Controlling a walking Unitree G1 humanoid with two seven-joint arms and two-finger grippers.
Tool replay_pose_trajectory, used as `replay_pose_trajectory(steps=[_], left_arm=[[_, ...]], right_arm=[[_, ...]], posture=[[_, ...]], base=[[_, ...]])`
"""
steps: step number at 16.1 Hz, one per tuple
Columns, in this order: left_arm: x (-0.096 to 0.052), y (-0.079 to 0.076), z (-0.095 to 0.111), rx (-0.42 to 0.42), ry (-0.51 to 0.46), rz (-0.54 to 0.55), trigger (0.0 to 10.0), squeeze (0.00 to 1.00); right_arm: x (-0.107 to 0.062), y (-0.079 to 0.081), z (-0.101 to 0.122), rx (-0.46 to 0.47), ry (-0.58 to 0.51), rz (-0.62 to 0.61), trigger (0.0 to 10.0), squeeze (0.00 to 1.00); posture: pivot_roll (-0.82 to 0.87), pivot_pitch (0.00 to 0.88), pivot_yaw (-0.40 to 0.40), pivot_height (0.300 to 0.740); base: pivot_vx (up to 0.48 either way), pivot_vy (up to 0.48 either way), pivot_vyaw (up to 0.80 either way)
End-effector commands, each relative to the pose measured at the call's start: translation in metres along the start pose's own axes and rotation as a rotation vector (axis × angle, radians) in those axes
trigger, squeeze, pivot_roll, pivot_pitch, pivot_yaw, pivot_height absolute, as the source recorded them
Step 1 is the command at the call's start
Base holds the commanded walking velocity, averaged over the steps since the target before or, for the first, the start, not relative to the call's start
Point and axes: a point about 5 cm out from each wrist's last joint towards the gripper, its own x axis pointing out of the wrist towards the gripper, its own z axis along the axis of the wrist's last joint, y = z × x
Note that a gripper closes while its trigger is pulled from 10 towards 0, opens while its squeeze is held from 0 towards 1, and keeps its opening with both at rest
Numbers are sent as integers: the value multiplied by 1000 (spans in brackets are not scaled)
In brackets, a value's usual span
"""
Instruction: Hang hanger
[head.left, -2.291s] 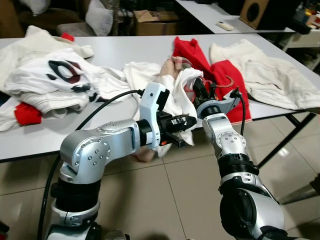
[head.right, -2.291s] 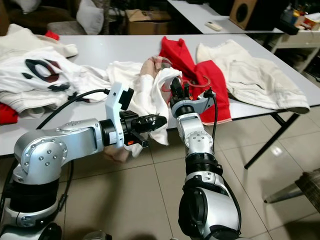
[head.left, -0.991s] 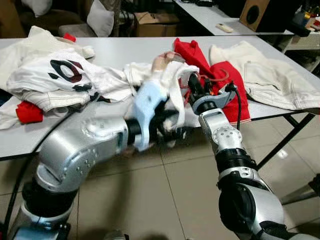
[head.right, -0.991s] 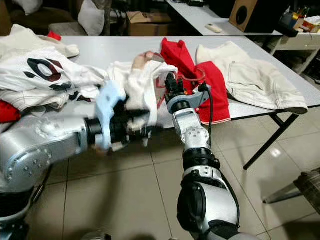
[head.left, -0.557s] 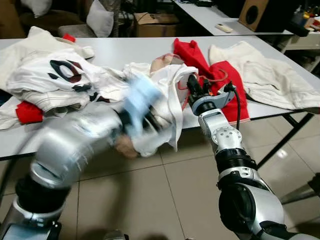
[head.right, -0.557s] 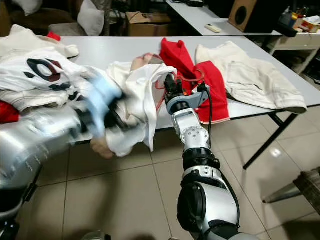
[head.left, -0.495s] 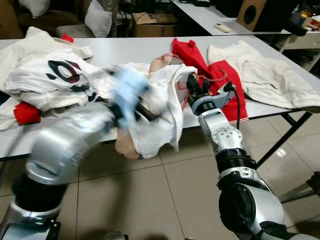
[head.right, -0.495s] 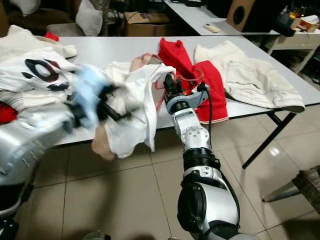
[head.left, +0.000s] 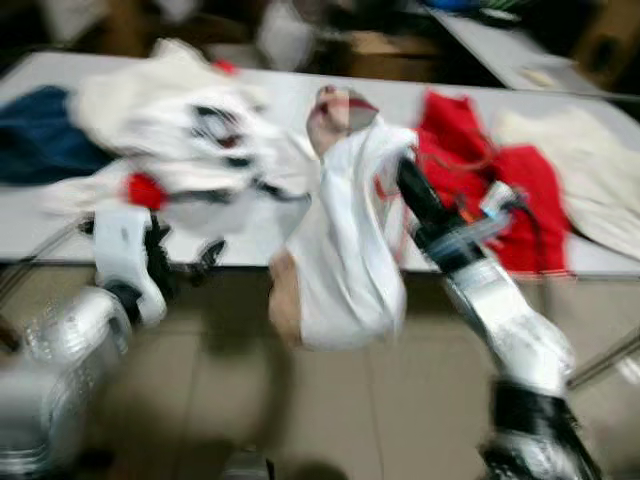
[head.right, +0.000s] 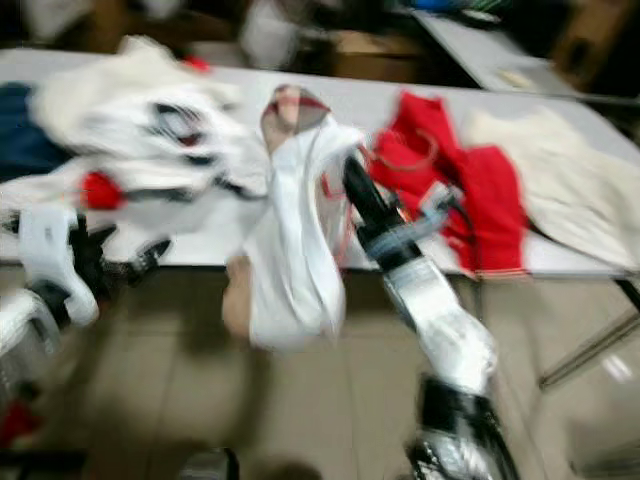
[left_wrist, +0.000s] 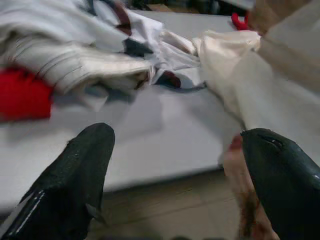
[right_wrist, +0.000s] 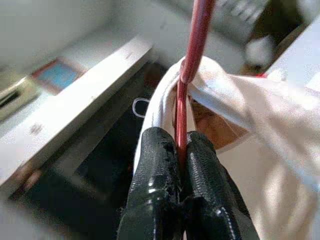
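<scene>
- Right gripper: in the right wrist view we see its two black fingers pressed together on the thin red hanger, clamped firmly, with the wire running up from between them.
- Hanger location: it is held at the near edge of the table, raised above it, with the white garment draped over it. In the head views the garment hangs down past the table edge toward the tiled floor.
- The white fabric wraps around the hanger wire just above the fingertips in the right wrist view.
- Left gripper: spread wide and holding nothing. In the head views it sits low at the robot's left, just below the table edge and well apart from the hung garment.
- Table contents: we note a pile of white clothes with dark print on the left, a red garment behind the right arm, and a cream garment at far right.
- Both head views are blurred, so fine detail cannot be read.
</scene>
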Motion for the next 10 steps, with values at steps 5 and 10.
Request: replay_pose_trajectory(steps=[5,10], left_arm=[[-9,-5,-12,8,-18,85,10000,1000],[-10,-20,-9,92,-29,-11,10000,1000]], right_arm=[[-44,34,-3,-32,116,141,10000,0],[-56,37,-8,-98,182,100,10000,0]], posture=[[20,0,-85,740],[16,0,-85,740]], base=[[0,0,788],[0,0,785]])
